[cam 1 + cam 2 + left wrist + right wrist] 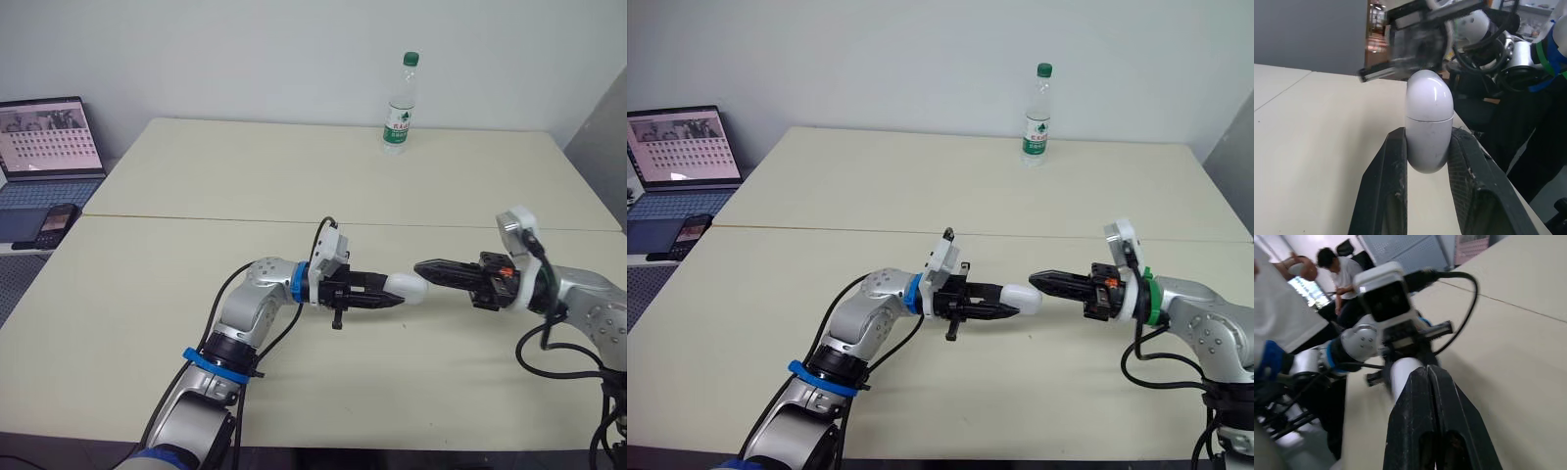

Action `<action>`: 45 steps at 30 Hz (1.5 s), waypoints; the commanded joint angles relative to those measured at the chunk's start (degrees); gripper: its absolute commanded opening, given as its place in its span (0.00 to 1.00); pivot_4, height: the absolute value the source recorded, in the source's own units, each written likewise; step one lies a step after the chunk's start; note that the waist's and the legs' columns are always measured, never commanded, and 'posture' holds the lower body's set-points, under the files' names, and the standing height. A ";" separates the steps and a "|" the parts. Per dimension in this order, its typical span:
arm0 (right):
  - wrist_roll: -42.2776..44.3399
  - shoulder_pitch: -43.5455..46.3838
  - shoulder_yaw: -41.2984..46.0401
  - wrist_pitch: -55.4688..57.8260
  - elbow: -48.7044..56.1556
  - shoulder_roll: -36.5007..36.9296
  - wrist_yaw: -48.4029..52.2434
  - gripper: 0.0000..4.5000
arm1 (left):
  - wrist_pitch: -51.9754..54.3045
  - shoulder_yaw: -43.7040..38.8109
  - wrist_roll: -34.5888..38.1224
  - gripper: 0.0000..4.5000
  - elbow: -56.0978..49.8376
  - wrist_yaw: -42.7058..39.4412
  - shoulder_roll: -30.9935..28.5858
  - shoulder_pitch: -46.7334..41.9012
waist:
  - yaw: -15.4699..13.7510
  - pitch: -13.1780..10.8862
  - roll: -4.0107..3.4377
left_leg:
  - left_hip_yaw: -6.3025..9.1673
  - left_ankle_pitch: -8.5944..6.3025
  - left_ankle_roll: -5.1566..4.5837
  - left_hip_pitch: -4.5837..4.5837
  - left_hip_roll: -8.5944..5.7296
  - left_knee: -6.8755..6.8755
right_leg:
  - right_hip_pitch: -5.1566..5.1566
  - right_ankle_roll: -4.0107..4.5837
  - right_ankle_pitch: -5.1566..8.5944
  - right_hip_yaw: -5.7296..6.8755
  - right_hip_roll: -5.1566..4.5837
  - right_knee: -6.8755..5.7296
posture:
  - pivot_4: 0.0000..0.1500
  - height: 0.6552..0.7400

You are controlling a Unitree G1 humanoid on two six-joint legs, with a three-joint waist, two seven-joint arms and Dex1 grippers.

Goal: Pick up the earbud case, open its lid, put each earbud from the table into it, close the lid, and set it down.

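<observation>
- My left gripper (385, 297) is clamped on the white earbud case (1428, 122), one finger on each side of its lower half. The lid is closed and the case is held over the table (196, 323).
- My right gripper (1426, 372) has its fingers pressed together, holding nothing, with the tips at the case's lid end.
- At the far edge stands a water bottle (400, 103) with a green cap. Its label text is illegible.

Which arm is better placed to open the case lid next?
Likely right. The left gripper is shut on the earbud case, lid closed; the right gripper, shut, points its tip at the lid end.
</observation>
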State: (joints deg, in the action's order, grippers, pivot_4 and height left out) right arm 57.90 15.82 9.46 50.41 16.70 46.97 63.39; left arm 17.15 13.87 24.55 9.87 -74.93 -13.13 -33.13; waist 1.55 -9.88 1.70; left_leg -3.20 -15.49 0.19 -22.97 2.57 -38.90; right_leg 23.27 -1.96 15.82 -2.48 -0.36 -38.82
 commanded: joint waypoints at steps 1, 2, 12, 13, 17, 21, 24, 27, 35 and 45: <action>0.41 -1.64 1.36 -0.29 2.50 1.53 1.92 0.01 | 0.20 0.12 0.00 0.17 -0.99 1.08 0.46 -0.15 | -0.02 0.00 0.01 | 0.00 0.00 0.00 0.00 0.00 0.00 | 0.00 0.00 0.00 0.00 0.00 0.00 | 1.00 0.95; -0.64 -1.96 1.38 -1.01 2.35 1.51 1.41 0.01 | 0.58 0.28 -0.18 0.17 -1.08 1.55 0.44 -0.06 | -0.02 -0.01 0.01 | -0.01 0.00 0.00 0.00 -0.01 0.00 | 0.00 0.00 0.00 -0.01 0.00 0.00 | 1.00 0.95; -15.94 -7.86 6.03 -19.24 0.27 -4.16 -7.53 0.01 | 20.41 1.73 -0.70 0.17 -5.53 14.69 0.66 -0.73 | 0.01 -0.01 0.03 | 0.02 0.00 0.00 -0.01 -0.01 -0.01 | 0.01 -0.19 0.11 -0.01 0.01 -0.01 | 1.00 0.95; -18.28 -9.30 6.42 -21.81 0.36 -4.58 -8.24 0.01 | 23.07 2.39 -0.99 0.17 -6.20 15.84 0.32 -0.89 | 0.01 -0.01 0.02 | 0.03 0.00 0.00 -0.02 -0.01 -0.01 | 0.01 -0.21 0.12 -0.02 0.01 -0.01 | 1.00 0.95; -25.42 -17.27 7.72 -29.44 2.53 -4.98 -9.67 0.01 | 35.70 2.33 0.27 0.17 -5.19 21.69 1.60 -3.32 | -0.20 -0.01 0.02 | 0.02 0.00 0.01 -0.02 -0.04 0.00 | 0.01 -0.20 0.12 0.00 -0.02 -0.03 | 1.00 0.95; -28.02 -24.70 8.61 -32.27 7.37 -6.67 -12.64 0.01 | 44.63 1.81 0.96 0.17 -1.86 25.94 3.90 -5.18 | -0.10 -0.01 0.01 | -0.01 0.00 0.01 0.02 -0.06 -0.01 | 0.01 -0.25 0.14 -0.01 -0.02 -0.07 | 1.00 0.95; -29.72 -28.64 9.15 -33.39 10.93 -8.20 -15.38 0.01 | 46.02 3.29 -0.56 0.17 0.70 27.63 4.45 -5.40 | 0.09 0.01 0.00 | -0.03 0.00 0.01 0.07 -0.05 -0.01 | 0.00 -0.27 0.15 -0.02 -0.01 -0.10 | 1.00 0.95; -30.24 -31.23 9.50 -33.42 12.82 -9.55 -17.52 0.01 | 46.05 3.84 -1.22 0.17 2.43 28.23 4.52 -5.78 | 0.05 0.03 -0.03 | -0.04 0.01 0.03 0.12 -0.04 -0.01 | -0.02 -0.26 0.15 -0.05 0.01 -0.11 | 1.00 0.95; -30.30 -35.07 10.13 -34.29 14.50 -10.37 -19.08 0.00 | 37.13 1.63 -1.41 0.66 -0.52 27.77 3.48 -5.23 | -0.04 0.05 -0.02 | -0.09 0.02 0.03 0.16 -0.07 -0.05 | -0.07 -0.21 0.12 -0.10 -0.03 -0.10 | 1.00 0.95; -30.59 -35.22 11.53 -37.21 6.13 -9.07 -15.71 0.09 | 1.88 -4.26 -7.34 1.00 -14.80 25.60 -6.45 4.31 | -0.23 0.05 -0.02 | -0.10 0.02 0.03 0.09 -0.07 0.00 | -0.04 0.09 0.06 -0.22 -0.14 -0.04 | 1.00 0.95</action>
State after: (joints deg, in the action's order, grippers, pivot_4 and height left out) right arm 26.99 -20.17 19.26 14.13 23.64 37.19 47.19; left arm 20.37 11.13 15.77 -1.10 -48.46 -18.46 -30.60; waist 1.32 -9.83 1.67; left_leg -3.35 -15.48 0.22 -22.88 2.50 -38.90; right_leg 23.23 -1.87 15.88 -2.70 -0.51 -38.85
